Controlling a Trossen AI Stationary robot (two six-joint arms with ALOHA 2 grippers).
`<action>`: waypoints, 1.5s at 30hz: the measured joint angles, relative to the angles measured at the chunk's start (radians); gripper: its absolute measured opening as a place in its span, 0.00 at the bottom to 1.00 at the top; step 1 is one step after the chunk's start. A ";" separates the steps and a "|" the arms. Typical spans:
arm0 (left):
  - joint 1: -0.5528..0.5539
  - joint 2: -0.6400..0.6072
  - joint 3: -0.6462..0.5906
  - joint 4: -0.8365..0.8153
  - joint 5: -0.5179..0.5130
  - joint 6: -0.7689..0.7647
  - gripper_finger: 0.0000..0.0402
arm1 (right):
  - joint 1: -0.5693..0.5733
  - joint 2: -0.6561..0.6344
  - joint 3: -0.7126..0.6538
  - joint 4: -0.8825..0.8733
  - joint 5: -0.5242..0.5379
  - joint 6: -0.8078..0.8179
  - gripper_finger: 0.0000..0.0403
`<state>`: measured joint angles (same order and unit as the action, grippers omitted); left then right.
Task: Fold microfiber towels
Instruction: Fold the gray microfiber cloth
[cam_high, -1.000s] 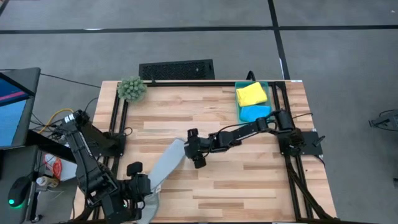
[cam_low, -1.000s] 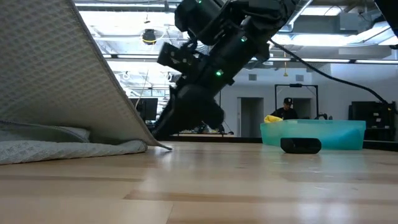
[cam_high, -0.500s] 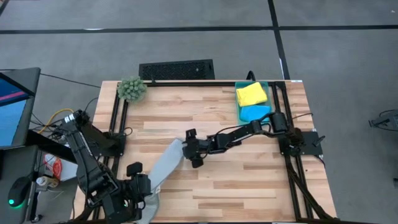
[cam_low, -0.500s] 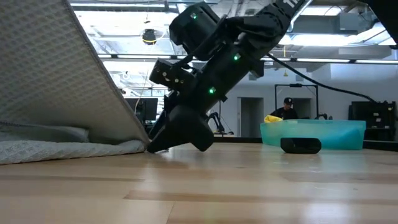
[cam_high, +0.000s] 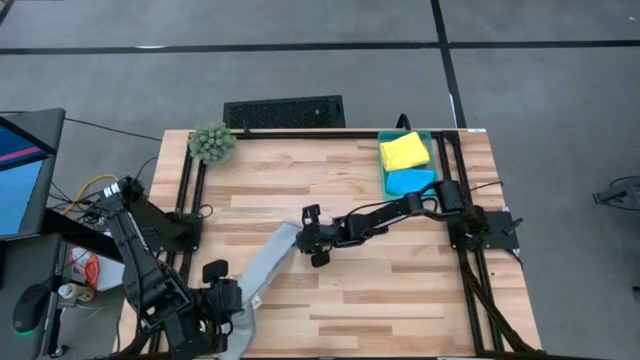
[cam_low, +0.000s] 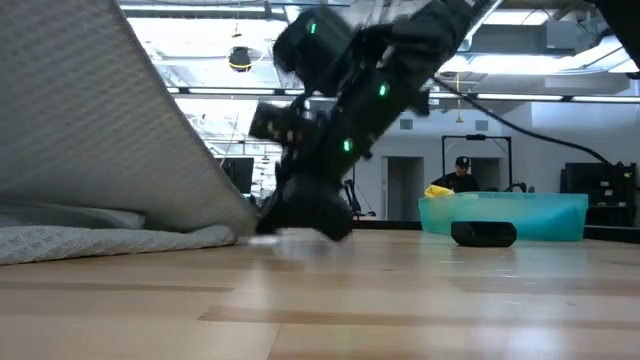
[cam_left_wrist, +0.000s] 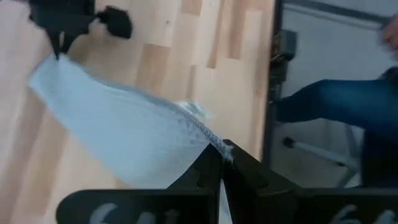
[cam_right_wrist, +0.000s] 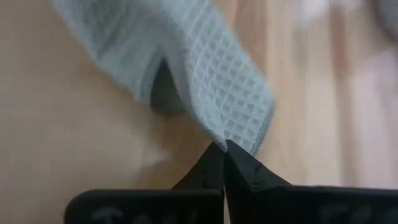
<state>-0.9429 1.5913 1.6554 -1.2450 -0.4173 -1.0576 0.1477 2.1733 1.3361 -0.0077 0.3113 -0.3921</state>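
The pale grey towel (cam_high: 262, 272) stretches taut between the left gripper (cam_high: 233, 312) at the near left corner and the right gripper (cam_high: 300, 238) mid-table, barring that diagonal. The right arm (cam_high: 385, 214) bars the way toward the teal bin (cam_high: 432, 152) at the far right. Bare wood lies open along the far edge, past the fuzzy green plant (cam_high: 212, 142), and across the near right.

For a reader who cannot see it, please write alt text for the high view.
Two robot arms stretch a pale grey towel over a wooden table, the left gripper at the near edge, the right gripper mid-table. A teal bin holds folded yellow and blue towels.
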 joint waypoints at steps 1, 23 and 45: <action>0.000 0.000 0.000 -0.022 -0.009 -0.001 0.00 | 0.007 -0.015 0.001 -0.008 0.016 0.011 0.04; 0.342 -0.016 -0.016 -0.325 -0.658 -0.006 0.00 | 0.016 -0.699 0.003 -0.705 0.552 0.272 0.01; 1.156 -0.277 -0.019 -0.276 -0.722 0.830 0.00 | -0.345 -0.832 -0.127 -0.367 0.583 0.184 0.01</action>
<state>0.2136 1.3147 1.6368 -1.5211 -1.1390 -0.2277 -0.1970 1.3411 1.2095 -0.3747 0.8944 -0.2085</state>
